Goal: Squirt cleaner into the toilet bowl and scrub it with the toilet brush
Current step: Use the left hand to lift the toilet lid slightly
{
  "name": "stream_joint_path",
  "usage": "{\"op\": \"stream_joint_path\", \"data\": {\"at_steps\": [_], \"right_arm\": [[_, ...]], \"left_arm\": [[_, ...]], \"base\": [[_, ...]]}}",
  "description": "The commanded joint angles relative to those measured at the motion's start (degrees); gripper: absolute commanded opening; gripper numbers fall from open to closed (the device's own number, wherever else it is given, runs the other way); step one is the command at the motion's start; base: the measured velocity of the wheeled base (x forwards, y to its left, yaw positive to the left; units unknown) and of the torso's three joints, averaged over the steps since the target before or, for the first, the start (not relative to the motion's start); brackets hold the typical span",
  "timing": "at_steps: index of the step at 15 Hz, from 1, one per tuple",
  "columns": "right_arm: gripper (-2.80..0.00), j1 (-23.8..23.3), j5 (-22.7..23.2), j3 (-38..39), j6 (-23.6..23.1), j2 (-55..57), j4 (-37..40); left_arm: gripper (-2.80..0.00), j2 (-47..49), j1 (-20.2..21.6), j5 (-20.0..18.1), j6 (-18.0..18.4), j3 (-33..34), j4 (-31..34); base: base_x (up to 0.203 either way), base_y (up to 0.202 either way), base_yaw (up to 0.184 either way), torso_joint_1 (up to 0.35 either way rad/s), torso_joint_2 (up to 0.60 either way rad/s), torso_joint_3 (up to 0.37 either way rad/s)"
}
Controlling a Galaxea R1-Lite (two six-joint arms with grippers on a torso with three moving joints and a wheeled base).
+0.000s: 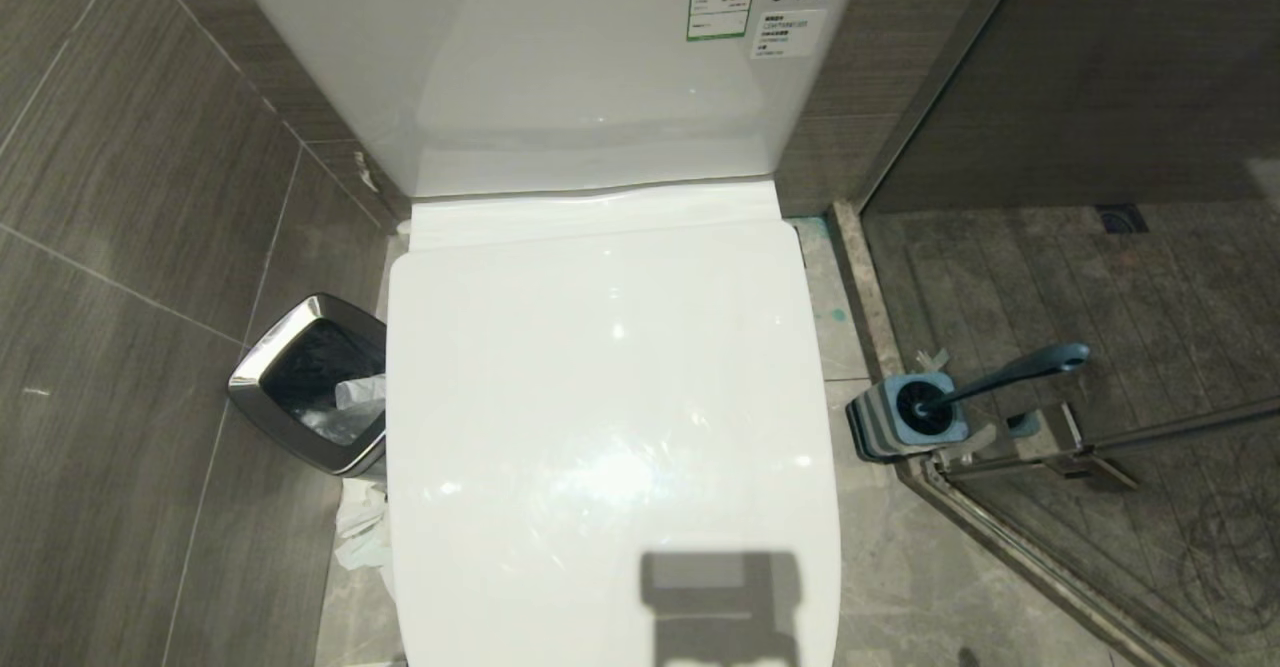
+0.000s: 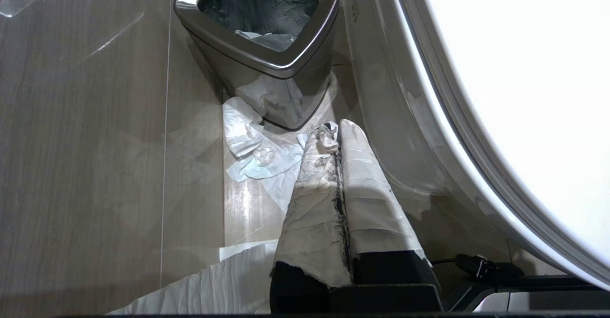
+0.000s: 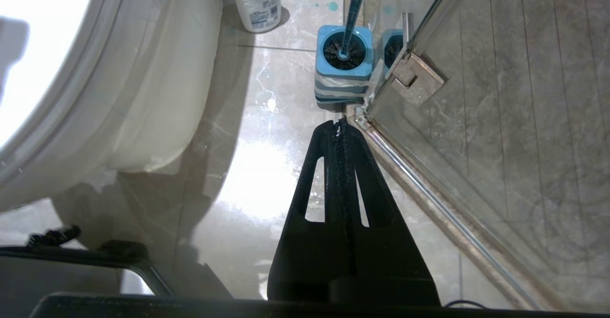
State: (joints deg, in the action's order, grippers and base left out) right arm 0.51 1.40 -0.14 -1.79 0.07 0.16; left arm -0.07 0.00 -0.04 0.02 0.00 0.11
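Toilet (image 1: 610,427) with lid closed, so toilet bowl hidden under it. Toilet brush (image 1: 1000,377) standing in its square blue-grey holder (image 1: 905,427) on the floor, right of the toilet, just beside the glass shower door (image 1: 1100,247); handle tilted to the right. Cleaner (image 3: 256,1) upright on the floor between the toilet base and the holder, only lower white part visible. Steel waste bin (image 1: 310,382) left of the toilet, crumpled paper (image 2: 252,151) on the floor beside it. Left gripper (image 2: 336,134) low beside the toilet, near the bin, fingers (image 2: 314,184) wrapped in white tape, pressed together, holding nothing. Right gripper (image 3: 339,126) low, near the holder, black fingers (image 3: 324,165) closed, empty.
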Motion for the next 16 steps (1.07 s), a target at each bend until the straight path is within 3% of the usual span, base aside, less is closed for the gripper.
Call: {"op": "stream_joint_path", "data": {"at_steps": [1,16], "right_arm": [[-2.8,0.02,-0.09,0.05,0.12,0.01,0.02],[-2.8,0.02,-0.17,0.05,0.21,0.01,0.02]], "left_arm": [[-2.8,0.07,0.0,0.04,-0.02,0.0,-0.02],[-2.8,0.07,0.0,0.13,0.56,-0.15,0.07]], "base": [[0.0,0.0,0.0,0.0,0.0,0.0],[0.0,0.0,0.0,0.0,0.0,0.0]]}}
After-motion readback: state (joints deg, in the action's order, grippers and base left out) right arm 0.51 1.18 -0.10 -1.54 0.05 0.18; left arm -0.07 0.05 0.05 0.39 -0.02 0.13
